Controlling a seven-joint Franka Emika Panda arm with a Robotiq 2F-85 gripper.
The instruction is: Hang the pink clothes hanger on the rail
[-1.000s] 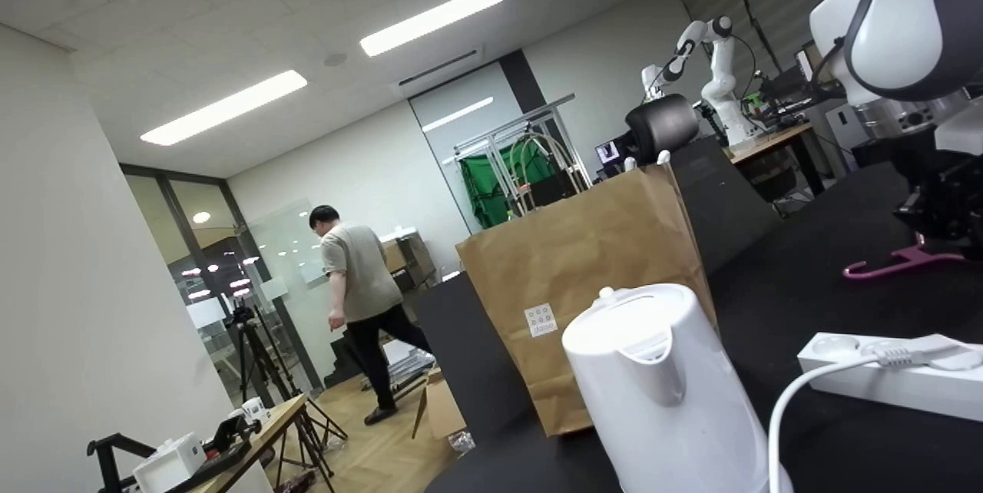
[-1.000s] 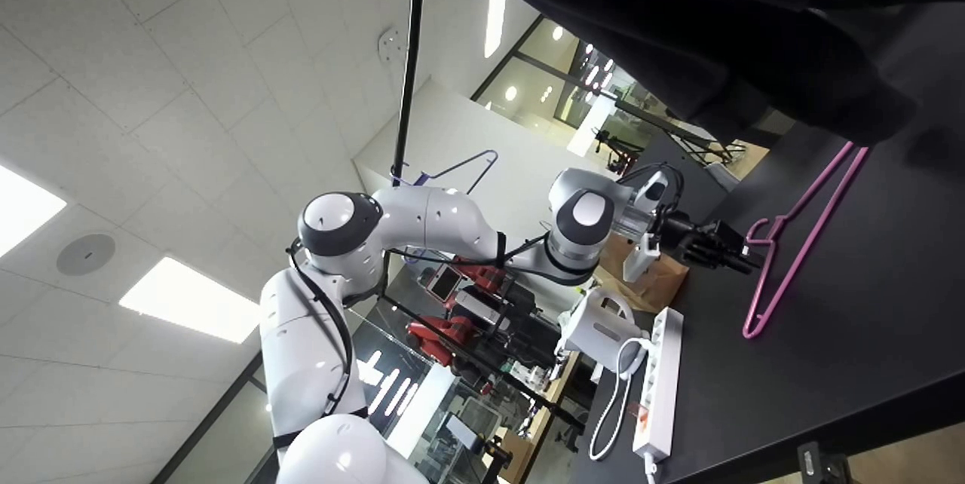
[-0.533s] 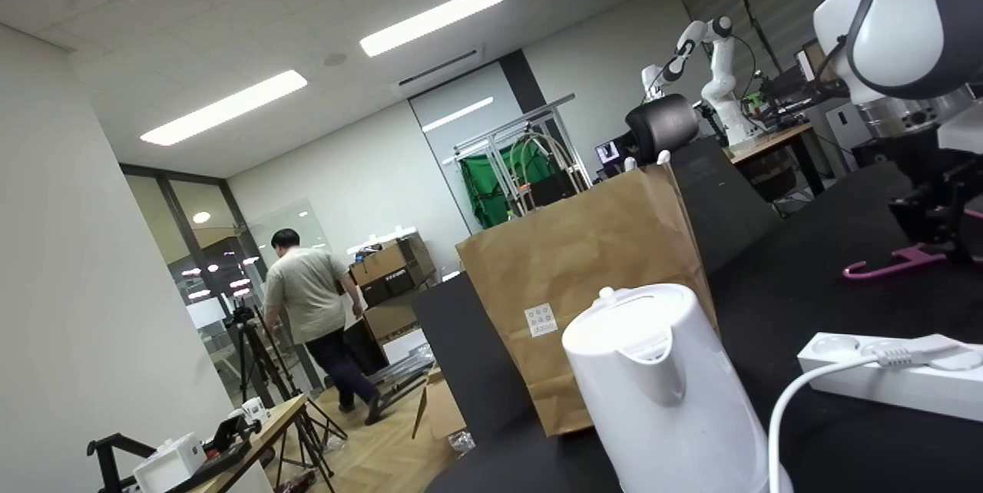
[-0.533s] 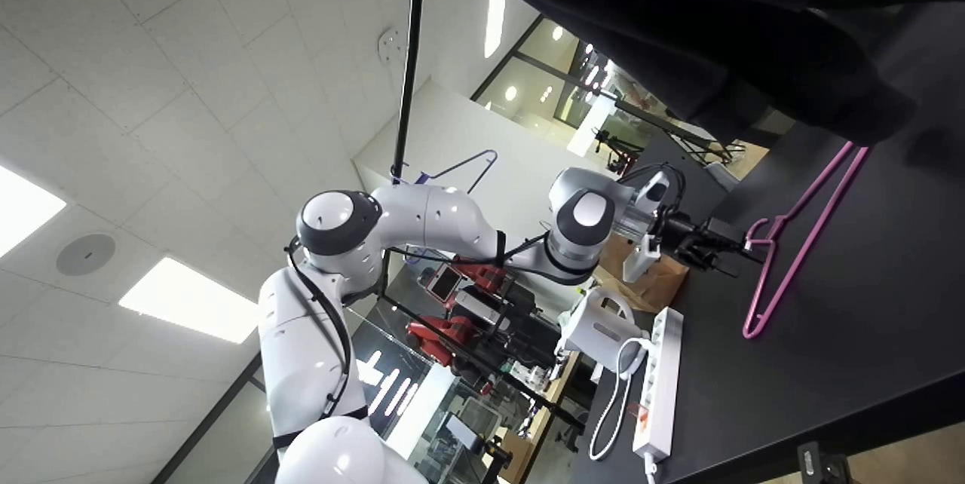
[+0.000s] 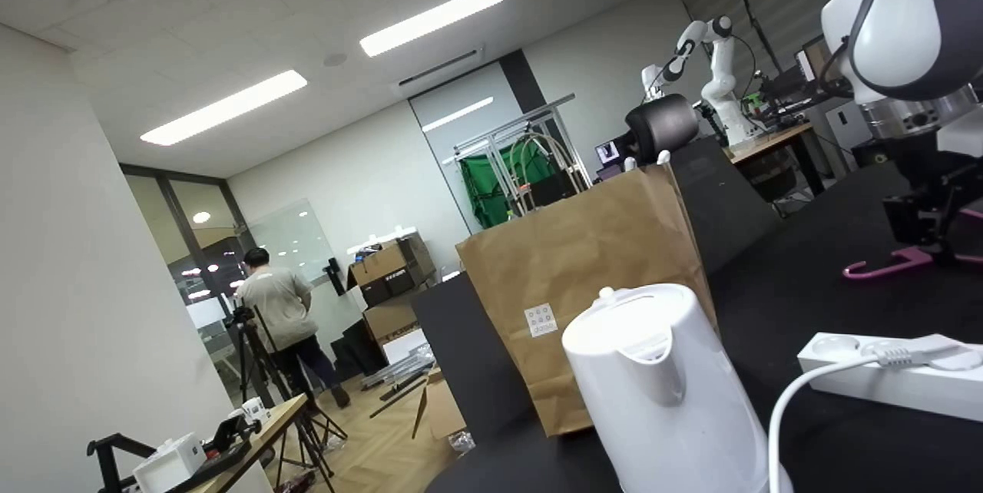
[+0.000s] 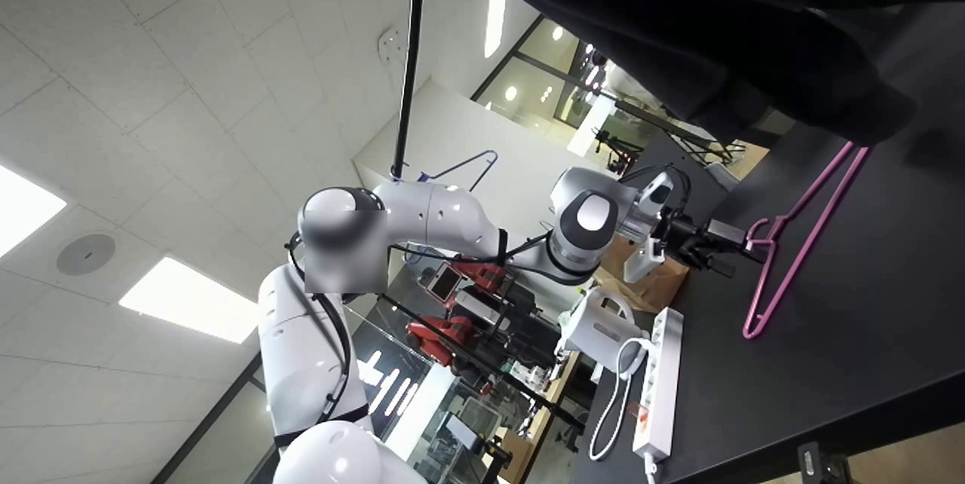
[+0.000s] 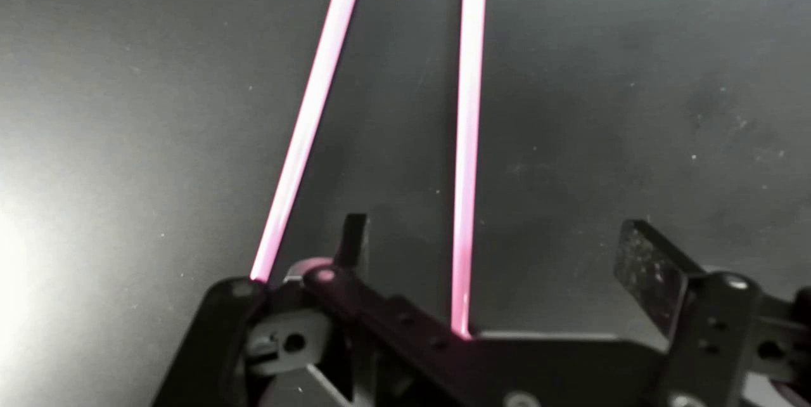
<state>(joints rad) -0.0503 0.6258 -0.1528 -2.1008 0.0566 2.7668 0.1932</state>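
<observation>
The pink clothes hanger [image 6: 799, 258] lies flat on the black table, and its hook [image 5: 864, 272] shows in an exterior view. Close above its hook end is my gripper [image 6: 742, 264]. In the wrist view the gripper [image 7: 504, 248] stands wide open. One long bar of the hanger [image 7: 467, 141] runs between the spread fingers, touching neither pad, while its second bar passes outside the finger on the picture's left. The hanger's lower part is hidden behind the gripper there. High above the table runs the black rail [image 6: 409, 54].
A purple hanger [image 6: 460, 167] hangs from the rail. On the table stand a brown paper bag [image 5: 591, 270], a white kettle [image 5: 668, 385] and a white power strip [image 6: 658, 386] with its cord. Dark cloth [image 6: 716, 39] covers one corner of an exterior view.
My gripper's fingers have spread apart, and the arm has shifted slightly. The pink hanger has not moved. In the background a person has walked further off.
</observation>
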